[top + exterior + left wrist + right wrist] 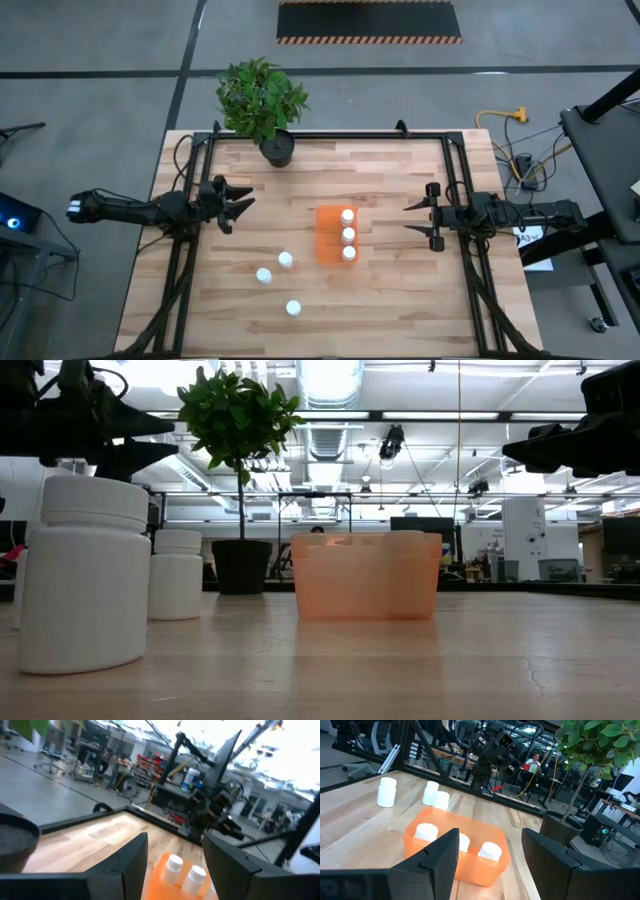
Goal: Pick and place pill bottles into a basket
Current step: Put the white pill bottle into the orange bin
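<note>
The orange basket (325, 238) stands at the table's middle, right of centre, with three white pill bottles (348, 234) in a row along its right side. Three more pill bottles (285, 260) (264, 275) (293, 308) stand upright on the wood, nearer and to the left. My left gripper (243, 207) hovers open over the table's left part, pointing level toward the basket (159, 879). My right gripper (406, 218) hovers open just right of the basket (485, 872), also level. Neither has anything between its fingers.
A potted plant in a black pot (277, 150) stands at the far edge, left of centre. Black frame rails (185, 260) run along the table's left, right and far sides. Bare wood lies between the loose bottles and the near edge.
</note>
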Robot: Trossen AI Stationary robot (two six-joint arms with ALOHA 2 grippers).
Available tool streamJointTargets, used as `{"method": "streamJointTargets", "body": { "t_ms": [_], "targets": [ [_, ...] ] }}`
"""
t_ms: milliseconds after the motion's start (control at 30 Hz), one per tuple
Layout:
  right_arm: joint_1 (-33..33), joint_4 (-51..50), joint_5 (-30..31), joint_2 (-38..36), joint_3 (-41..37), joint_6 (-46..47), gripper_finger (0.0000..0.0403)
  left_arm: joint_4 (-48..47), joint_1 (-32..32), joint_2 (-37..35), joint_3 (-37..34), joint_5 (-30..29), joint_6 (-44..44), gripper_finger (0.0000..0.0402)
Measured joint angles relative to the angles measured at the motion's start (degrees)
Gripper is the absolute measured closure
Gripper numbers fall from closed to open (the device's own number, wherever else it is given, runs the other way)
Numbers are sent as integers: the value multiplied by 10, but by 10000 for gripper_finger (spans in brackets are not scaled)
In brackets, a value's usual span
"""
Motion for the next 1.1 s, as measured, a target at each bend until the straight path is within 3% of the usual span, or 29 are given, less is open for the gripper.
{"method": "streamJointTargets", "body": {
  "t_ms": [133, 233, 300, 400, 567, 700, 900, 1100],
  "targets": [
    [0, 0, 0, 0, 0, 0, 197, 73, 0, 3, 0, -54, 10, 228],
    [0, 0, 0, 0, 0, 0, 197, 127, 0, 13, 0, -52, 23, 228],
    [0, 0, 0, 0, 0, 0, 197, 155, 0, 22, 0, -11, 5, 228],
    [0, 0, 0, 0, 0, 0, 197, 211, 0, 39, 0, 106, -14, 228],
    [0, 0, 0, 0, 0, 0, 197, 365, -2, 83, 0, 288, -30, 228],
    [0, 0, 0, 0, 0, 0, 197, 480, -14, 132, 0, 392, -27, 228],
    [0, 0, 0, 0, 0, 0, 197, 636, -51, 224, 1, 457, -14, 228],
    [0, 0, 0, 0, 0, 0, 197, 656, -85, 291, 57, 496, 2, 228]
  ]
}}
